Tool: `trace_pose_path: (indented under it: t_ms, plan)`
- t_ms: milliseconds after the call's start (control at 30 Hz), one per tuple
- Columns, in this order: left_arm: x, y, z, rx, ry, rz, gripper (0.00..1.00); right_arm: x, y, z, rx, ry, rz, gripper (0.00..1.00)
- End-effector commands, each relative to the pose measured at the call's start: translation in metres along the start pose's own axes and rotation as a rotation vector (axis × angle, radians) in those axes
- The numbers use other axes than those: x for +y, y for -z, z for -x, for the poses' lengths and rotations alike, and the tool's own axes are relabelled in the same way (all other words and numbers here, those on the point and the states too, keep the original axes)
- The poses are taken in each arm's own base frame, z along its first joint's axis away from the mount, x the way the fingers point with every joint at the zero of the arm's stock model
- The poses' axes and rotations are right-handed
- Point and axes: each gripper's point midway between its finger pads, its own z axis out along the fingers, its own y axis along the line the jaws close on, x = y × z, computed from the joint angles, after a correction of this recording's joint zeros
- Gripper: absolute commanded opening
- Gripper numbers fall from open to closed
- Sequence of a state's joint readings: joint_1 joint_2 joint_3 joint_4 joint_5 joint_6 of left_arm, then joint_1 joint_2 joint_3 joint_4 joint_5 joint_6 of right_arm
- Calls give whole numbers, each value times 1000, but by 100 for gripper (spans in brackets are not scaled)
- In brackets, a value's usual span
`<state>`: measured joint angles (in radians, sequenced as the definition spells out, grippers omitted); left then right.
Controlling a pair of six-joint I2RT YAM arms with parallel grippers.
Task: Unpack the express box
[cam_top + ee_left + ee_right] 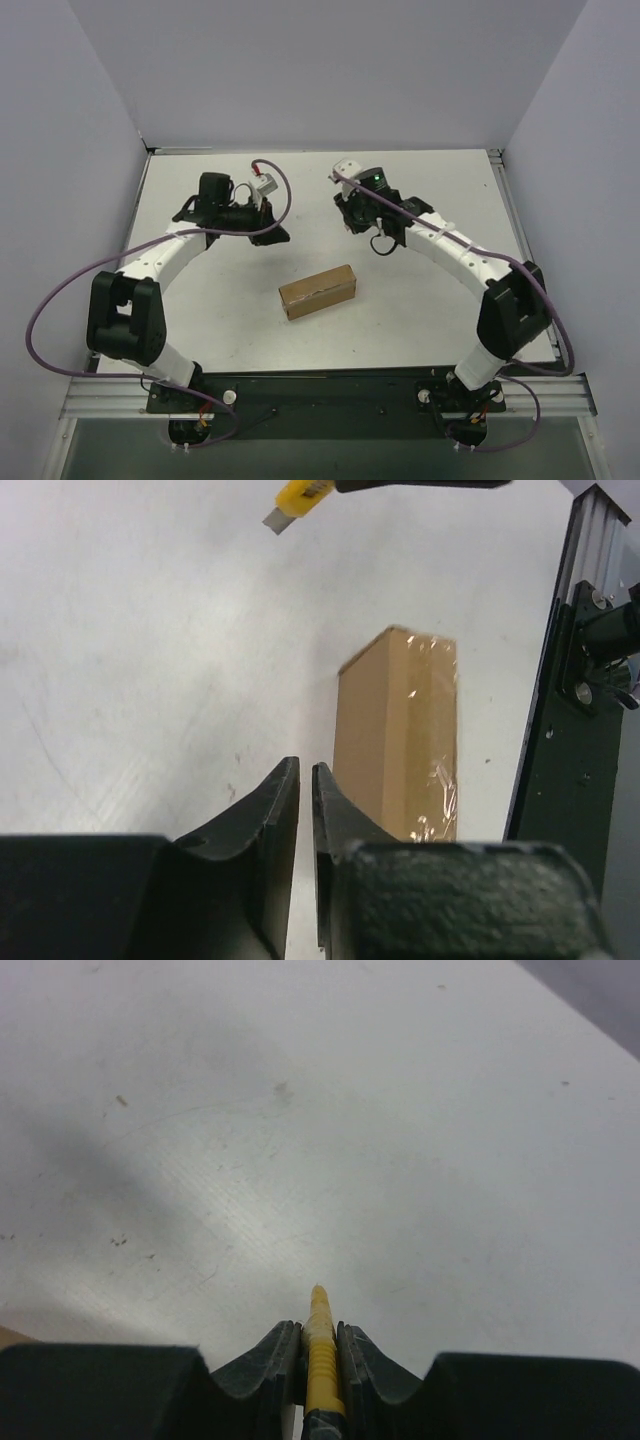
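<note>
From above, the small oblong brown cardboard express box [318, 291] lies closed on the white table [430, 300], near the middle and a little toward the arm bases, set at a slight angle. The left gripper [278, 236] hangs beyond and to the left of the box and the right gripper [352, 218] beyond and to its right. Both are clear of the box. How the fingers stand cannot be told from this height.

In the left wrist view, the left gripper [305, 765] points at the table just beside the box [400, 740], which lies lengthwise ahead and to the right of the fingertips. The black fingers [280, 790] stand narrow, with only a thin slit between them and nothing in it. A strip of clear shiny tape [435, 730] runs along the top of the box. At the upper edge, the tip of a slim yellow utility knife [298, 498] with a grey blade end sticks out from a dark shape. A black metal rail [570, 730] runs down the right side.

In the right wrist view, the right gripper [320, 1325] is clamped on the yellow knife [318, 1305]. The knife stands edge-on between the fingers, its tip pointing forward over bare table [300, 1110]. A sliver of brown shows at the lower left edge, too little to identify.
</note>
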<state>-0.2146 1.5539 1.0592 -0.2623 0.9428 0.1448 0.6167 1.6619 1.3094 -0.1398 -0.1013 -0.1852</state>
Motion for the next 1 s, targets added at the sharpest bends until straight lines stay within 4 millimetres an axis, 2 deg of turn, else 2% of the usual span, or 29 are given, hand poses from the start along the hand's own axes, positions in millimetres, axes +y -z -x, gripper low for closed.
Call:
trace_pose_path:
  t_ms: [0,67,100,133,200,233,300,333,500,600,767,833,867,967]
  plan:
    - [-40,-27,39,-12,-210,-134,19,-56,54,8,-58,-219,-179,0]
    - [-48,-39,39,10,-228,-167,14,-72,72,3,-59,-273,-235,0]
    - [-53,-45,38,19,-237,-187,8,-73,79,-4,-41,-304,-246,0]
    - [-58,-55,31,40,-233,-215,6,-74,91,-1,-63,-332,-260,0]
    - [-66,-65,28,56,-234,-255,1,-76,99,-12,-53,-360,-286,0]
    - [-73,-73,20,76,-227,-294,0,-76,108,-11,-75,-389,-298,0]
    - [-82,-81,13,102,-226,-334,0,-78,113,-22,-65,-417,-332,0]
    - [-84,-86,6,119,-243,-353,0,-78,120,-21,-82,-432,-342,0]
    - [-103,-101,-19,192,-255,-420,0,-69,121,-36,-75,-509,-299,0]
    - [-103,-106,-37,232,-248,-431,0,-56,120,-42,-72,-544,-244,0]
    - [-88,-113,-62,279,-213,-372,0,-33,116,-50,-61,-515,-225,0]
    - [-83,-114,-71,295,-203,-357,0,-28,119,-42,-114,-495,-223,0]
    - [-82,-114,-76,300,-192,-356,0,-18,116,-42,-121,-464,-210,0]
    - [-80,-115,-80,299,-162,-352,0,-7,118,-30,-174,-434,-211,0]
